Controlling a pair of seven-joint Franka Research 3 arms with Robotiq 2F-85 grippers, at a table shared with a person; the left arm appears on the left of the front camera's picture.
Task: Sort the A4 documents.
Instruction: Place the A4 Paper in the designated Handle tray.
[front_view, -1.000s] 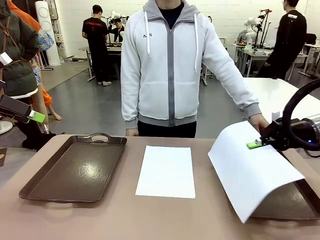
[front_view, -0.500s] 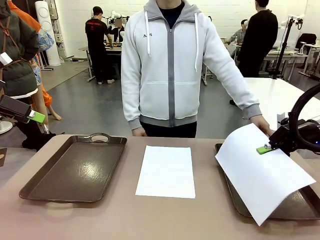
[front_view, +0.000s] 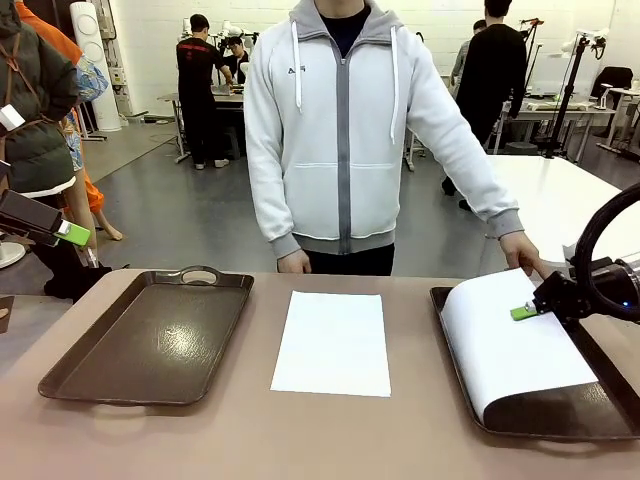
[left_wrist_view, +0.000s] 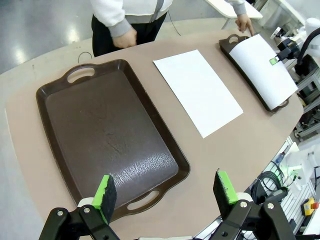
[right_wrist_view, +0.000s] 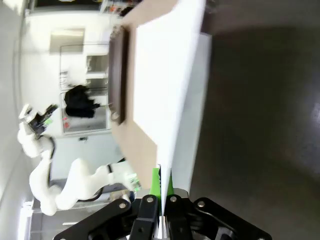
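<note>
One white A4 sheet (front_view: 332, 342) lies flat on the table between two brown trays, also seen from the left wrist (left_wrist_view: 197, 90). A second sheet (front_view: 508, 345) drapes into the right tray (front_view: 565, 410), its far left edge still curled up. My right gripper (front_view: 525, 311) is shut on this sheet's right edge; in the right wrist view the paper (right_wrist_view: 170, 100) runs edge-on from between the closed fingers (right_wrist_view: 161, 200). My left gripper (left_wrist_view: 167, 192) hangs open, high above the near end of the empty left tray (left_wrist_view: 107, 130), holding nothing.
A person in a light grey hoodie stands at the far side, one hand (front_view: 525, 255) touching the far corner of the right tray, the other (front_view: 293, 262) at the table's edge. The left tray (front_view: 150, 335) is empty. The left gripper (front_view: 70, 233) sits high over the table's left side.
My right gripper has moved right and down with the sheet, which has gone from arching above the right tray to lying mostly inside it. The left arm has stayed still.
</note>
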